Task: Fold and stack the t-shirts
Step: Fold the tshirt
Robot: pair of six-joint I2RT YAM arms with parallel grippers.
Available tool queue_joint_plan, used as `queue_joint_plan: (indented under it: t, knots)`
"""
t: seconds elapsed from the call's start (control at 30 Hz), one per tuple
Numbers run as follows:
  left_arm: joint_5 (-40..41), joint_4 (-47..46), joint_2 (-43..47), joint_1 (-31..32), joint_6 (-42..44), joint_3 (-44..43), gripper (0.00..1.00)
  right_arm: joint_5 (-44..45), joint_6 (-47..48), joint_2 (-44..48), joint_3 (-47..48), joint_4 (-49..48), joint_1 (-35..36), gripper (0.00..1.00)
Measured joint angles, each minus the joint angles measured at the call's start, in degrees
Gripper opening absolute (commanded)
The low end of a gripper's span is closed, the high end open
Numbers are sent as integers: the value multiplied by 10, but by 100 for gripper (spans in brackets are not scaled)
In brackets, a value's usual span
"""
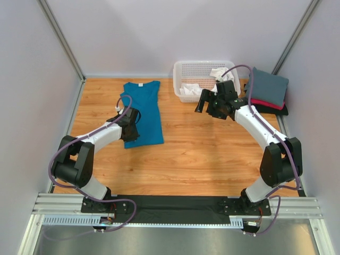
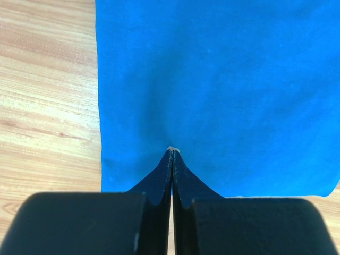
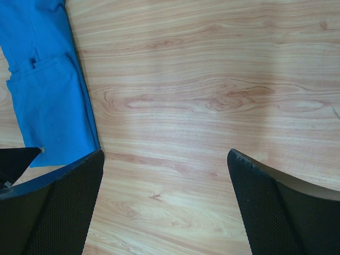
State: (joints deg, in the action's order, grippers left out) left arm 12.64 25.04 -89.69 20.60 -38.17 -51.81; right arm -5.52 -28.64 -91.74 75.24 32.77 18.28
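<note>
Your left gripper [image 1: 132,135] is down on the teal-blue t-shirt [image 1: 146,111], close to that shirt's near-left corner. In the wrist view its fingers [image 2: 159,183] are pressed together with their tips on the cloth; you cannot tell whether any fabric is caught between them. The shirt lies flat as a narrow lengthwise strip on the left half of the wooden worktop [image 1: 212,154], its neck label toward the far edge.

Your right gripper [image 1: 203,102] hangs over bare wood just in front of the white lattice basket [image 1: 183,71], with its fingers [image 3: 69,207] spread wide and nothing between them.

The basket sits against the far edge and holds crumpled white t-shirts [image 1: 188,90]. At the far-right corner you have a folded stack: slate-grey t-shirt [image 1: 268,82] on top, red-pink t-shirt [image 1: 265,102] under it, black t-shirt [image 1: 281,110] at the bottom.
</note>
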Motion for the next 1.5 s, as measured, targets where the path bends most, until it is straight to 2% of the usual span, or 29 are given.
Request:
queue_joint_plan:
  t: [0.4,0.67,0.73,0.77,0.8,0.87,0.93,1.13,1.5]
  knots:
    - [10,4,5,0,2,-4,0,-1,0,0,0,0,0,100]
    - [18,5,14,0,11,-49,0,-3,0,0,0,0,4,100]
    - [18,6,14,0,13,-59,15,-5,0,0,0,0,7,100]
    - [18,5,14,0,13,-61,31,-6,0,0,0,0,9,100]
    - [17,5,14,0,16,-61,40,-6,0,0,0,0,11,100]
    - [13,7,16,0,12,-57,48,-9,0,0,0,0,13,100]
    - [9,5,23,0,6,-43,48,-12,0,0,0,0,17,100]
    - [-8,7,40,1,-3,1,34,-20,-1,-11,0,-2,44,100]
    - [-12,-2,22,4,-5,8,34,-31,-7,-35,0,-2,76,100]
